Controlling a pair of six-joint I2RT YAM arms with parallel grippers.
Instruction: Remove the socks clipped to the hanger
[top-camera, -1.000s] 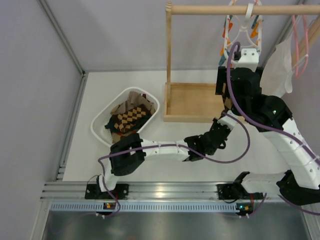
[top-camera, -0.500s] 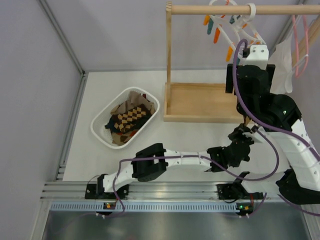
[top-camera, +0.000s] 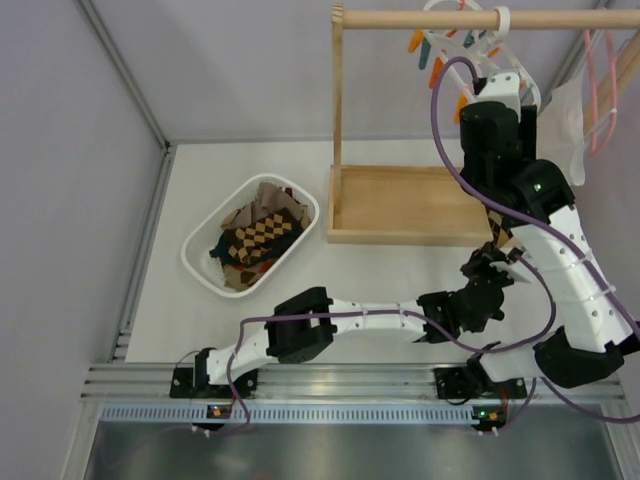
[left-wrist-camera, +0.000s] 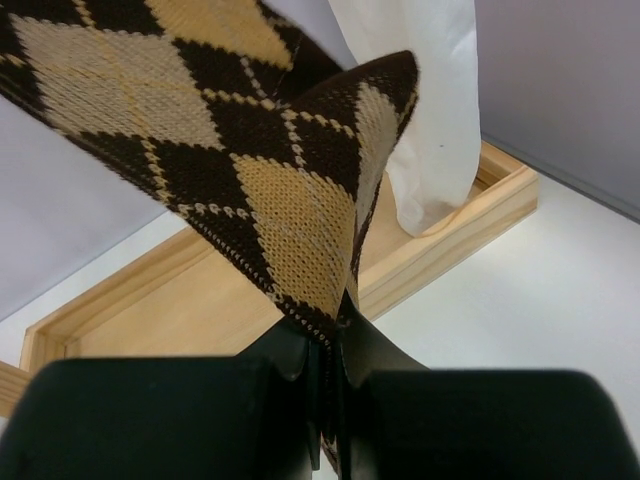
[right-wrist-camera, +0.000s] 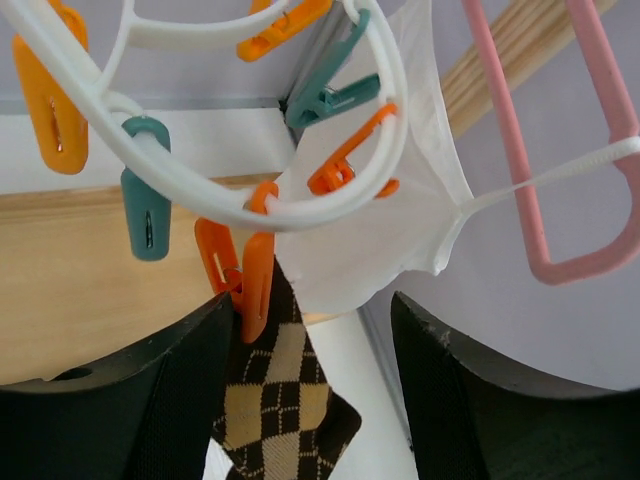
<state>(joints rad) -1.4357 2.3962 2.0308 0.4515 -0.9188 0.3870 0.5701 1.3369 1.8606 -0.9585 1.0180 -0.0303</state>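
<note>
Wooden rack (top-camera: 400, 205): upright on the white table, round rail across the top, shallow tray base below.
Basket (top-camera: 200, 262): white, on the table left of the rack, well apart from both grippers.
Basket socks (top-camera: 258, 236): heaped in the basket, brown and tan argyle diamonds uppermost, darker pieces at the edges.
White cloth (right-wrist-camera: 400, 235): hanging just behind the ring of the hanger, beside the pink hanger (right-wrist-camera: 590, 160).
Hanger (right-wrist-camera: 300, 205): white plastic oval ring, hooked near the middle of the rail, tilted, with orange and teal clothespins dangling from the ring.
Clipped sock (left-wrist-camera: 250, 160): long and soft, dark brown with tan diamonds crossed by thin pale stitched lines; top end bitten by an orange clothespin (right-wrist-camera: 247, 275) on the ring, body hanging down over the rack's right side, lower end in the left gripper.
Left gripper (left-wrist-camera: 325, 345): low, in front of the tray's right corner; black fingers (left-wrist-camera: 290, 345) pressed nearly together, pinching a folded edge of the clipped sock.
Right gripper (right-wrist-camera: 308, 310): raised to the ring; fingers (right-wrist-camera: 170, 390) part open and holding nothing, the clipped sock and its orange clothespin hanging between them, close by the left-hand finger in the wrist view; contact there impossible to tell.
</note>
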